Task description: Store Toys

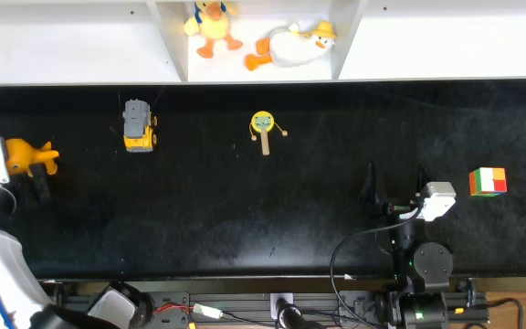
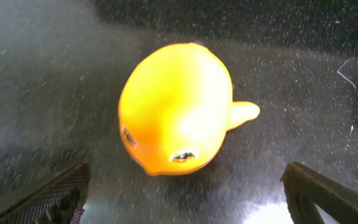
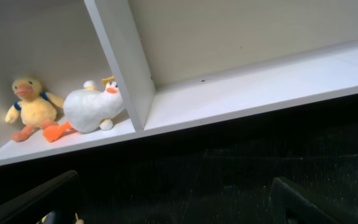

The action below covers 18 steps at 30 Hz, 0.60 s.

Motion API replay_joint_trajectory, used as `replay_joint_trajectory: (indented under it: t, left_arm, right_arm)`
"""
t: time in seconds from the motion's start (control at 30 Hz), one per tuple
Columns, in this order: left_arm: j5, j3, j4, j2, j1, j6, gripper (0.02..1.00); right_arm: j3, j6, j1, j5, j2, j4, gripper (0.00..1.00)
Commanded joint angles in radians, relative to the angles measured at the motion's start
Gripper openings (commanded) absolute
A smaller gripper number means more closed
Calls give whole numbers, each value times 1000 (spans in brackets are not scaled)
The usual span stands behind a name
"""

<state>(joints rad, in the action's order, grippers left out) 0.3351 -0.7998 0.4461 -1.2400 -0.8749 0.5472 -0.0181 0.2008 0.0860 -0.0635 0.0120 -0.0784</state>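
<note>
White is the shelf (image 1: pixel 179 37) that runs along the far side of the black worktop (image 1: pixel 245 210), and upright dividers cut it into compartments. In the middle compartment a yellow duck plush (image 1: pixel 213 26) sits, and just beside it, on the side toward the right arm, a white duck plush (image 1: pixel 292 46) lies down with its orange feet near the yellow one; the right wrist view shows the same two toys close to a divider (image 3: pixel 126 68). The other toys are on the worktop, well apart from each other. An orange-yellow rubber toy (image 2: pixel 176 115) lies near the left edge, and the left hand (image 2: pixel 185 186) is over it with both fingers spread wide, one on each side of the toy and not touching it. A yellow truck (image 1: pixel 139 126) stands farther in, nearer to the shelf's front edge, and a small rattle (image 1: pixel 263 128) with a wooden handle lies about in the middle, also on the shelf side. A coloured cube (image 1: pixel 488 181) stands near the right edge. The right hand (image 1: pixel 395 190) is toward the front of the worktop, between the middle and the cube, with its fingers apart and nothing between them. A broad band of black surface lies between the rattle and the right hand, and also along the front edge.
</note>
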Motion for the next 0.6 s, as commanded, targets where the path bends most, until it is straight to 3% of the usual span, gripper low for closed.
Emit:
replay_joint_trajectory:
  t: [0.03, 0.33, 0.6]
  left_arm:
    - [54, 13, -61, -69, -8, 37, 998]
    - [137, 13, -191, -214, -8, 55, 961]
    - [163, 13, -214, -221, -8, 47, 621]
  right_arm:
    - [14, -6, 5, -8, -8, 6, 998]
    - [14, -6, 5, -8, -8, 6, 996]
    - [14, -6, 5, -8, -8, 6, 993]
